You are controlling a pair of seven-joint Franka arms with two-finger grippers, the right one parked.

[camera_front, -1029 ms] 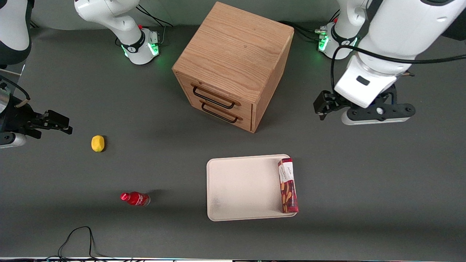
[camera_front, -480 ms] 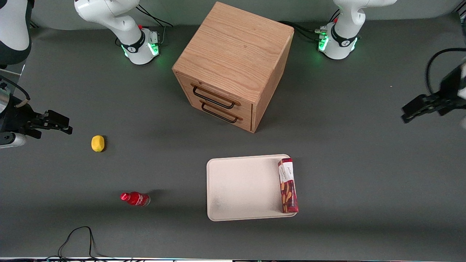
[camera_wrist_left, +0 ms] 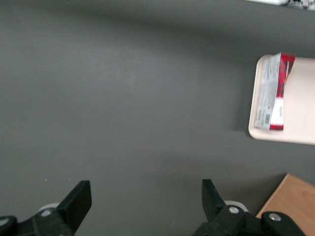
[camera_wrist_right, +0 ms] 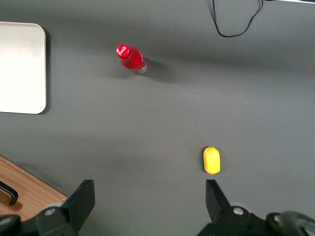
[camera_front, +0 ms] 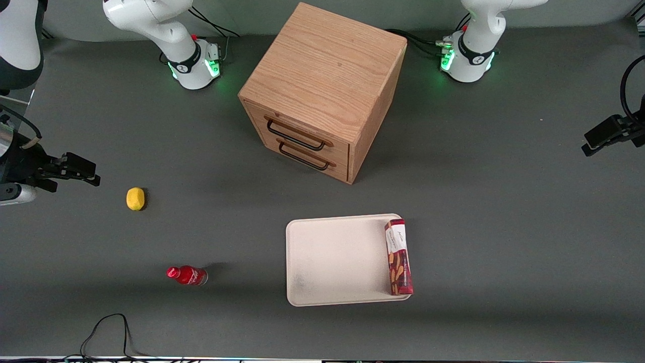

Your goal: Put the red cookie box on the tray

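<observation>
We see the dark red rectangular cardboard cookie box (camera_front: 399, 256) lying flat on the large cream-white rectangular tray (camera_front: 336, 259), pressed along the tray's edge nearest the working arm's end of the dark grey tabletop (camera_front: 504, 227). Our left arm's black two-finger gripper (camera_wrist_left: 146, 199) hangs well apart from the tray, out at the working arm's end of the tabletop, its jaws spread wide and holding nothing.

What could go wrong, in our judgement: the box sits on or against the low rim and not in the tray's middle, so a knock to the tray could tip or slide it off onto the tabletop. We also cannot tell whether its whole base rests inside the rim or whether it leans on it. The placement looks done, so any fresh pass of the arm over the tray risks disturbing the box.

Compared with a second ago, the left arm has pulled away: it hung between the light oak two-drawer wooden cabinet (camera_front: 322, 91) and the working arm's end of the tabletop, and now only its tip shows at that end. Box and tray have not shifted, nor have the small yellow lemon (camera_front: 135, 198) or the small red bottle (camera_front: 187, 275).
</observation>
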